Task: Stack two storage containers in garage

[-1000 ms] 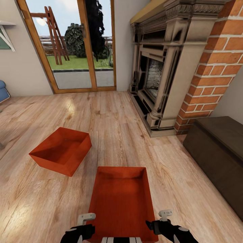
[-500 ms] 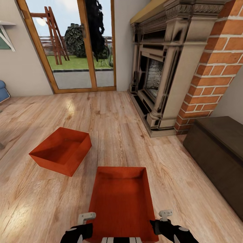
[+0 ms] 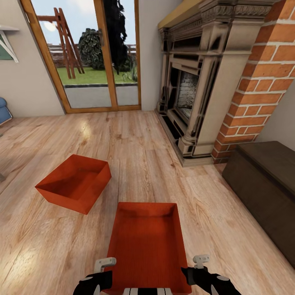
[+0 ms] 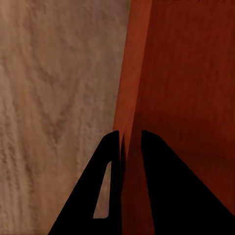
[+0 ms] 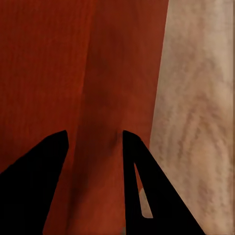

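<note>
Two orange-red storage containers lie on the light wood-plank floor of the living room. One storage container (image 3: 74, 186) sits farther off to the left, turned at an angle. The other storage container (image 3: 147, 246) lies right in front of me, between my arms. My left gripper (image 3: 107, 279) (image 4: 130, 142) is at its left wall, fingers (image 4: 108, 166) parted, one on each side of the thin wall (image 4: 134, 88). My right gripper (image 3: 186, 273) (image 5: 94, 139) is at its right wall (image 5: 127, 73), with the fingers (image 5: 54, 161) standing well apart.
A brick fireplace (image 3: 213, 82) stands ahead on the right, with a long dark brown chest (image 3: 262, 188) on the floor beside it. A wood-framed glass door (image 3: 86, 53) fills the far wall. A bit of blue sofa (image 3: 3, 110) shows at the left edge.
My right gripper has edged slightly outward, to the right. The left gripper has edged slightly outward, to the left. Both containers have stayed where they were.
</note>
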You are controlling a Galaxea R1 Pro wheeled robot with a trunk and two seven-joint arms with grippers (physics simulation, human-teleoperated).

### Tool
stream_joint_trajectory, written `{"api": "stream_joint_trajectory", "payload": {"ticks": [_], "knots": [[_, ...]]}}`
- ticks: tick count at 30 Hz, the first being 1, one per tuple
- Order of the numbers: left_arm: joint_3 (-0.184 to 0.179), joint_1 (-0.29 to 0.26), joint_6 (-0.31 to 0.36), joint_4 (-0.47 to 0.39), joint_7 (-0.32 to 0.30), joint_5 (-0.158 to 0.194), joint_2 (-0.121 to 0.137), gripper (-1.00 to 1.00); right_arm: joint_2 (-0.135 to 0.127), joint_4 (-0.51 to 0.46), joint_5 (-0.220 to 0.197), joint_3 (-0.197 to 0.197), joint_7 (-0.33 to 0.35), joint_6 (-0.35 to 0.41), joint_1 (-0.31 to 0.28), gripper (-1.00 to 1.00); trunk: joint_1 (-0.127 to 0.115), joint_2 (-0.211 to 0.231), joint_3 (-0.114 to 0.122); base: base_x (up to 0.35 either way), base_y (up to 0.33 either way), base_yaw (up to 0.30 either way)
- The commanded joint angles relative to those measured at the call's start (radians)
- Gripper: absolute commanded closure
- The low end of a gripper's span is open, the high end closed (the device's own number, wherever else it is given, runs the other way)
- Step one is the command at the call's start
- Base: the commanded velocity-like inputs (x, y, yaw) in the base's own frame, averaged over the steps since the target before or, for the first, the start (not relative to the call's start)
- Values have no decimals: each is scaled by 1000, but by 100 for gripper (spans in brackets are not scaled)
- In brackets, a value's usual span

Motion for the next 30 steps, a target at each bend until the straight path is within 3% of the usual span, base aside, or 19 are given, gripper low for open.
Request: {"api": "stream_joint_trajectory", "payload": {"ticks": [1,30], "knots": [[4,0,7,-2,3,-22,0,100,-1,-2,3,-2,-1,6,0,100,0,0,-1,0,0,0],[4,0,4,-2,3,-22,3,100,-1,-2,2,-2,-1,5,0,100,0,0,-1,0,0,0]]}}
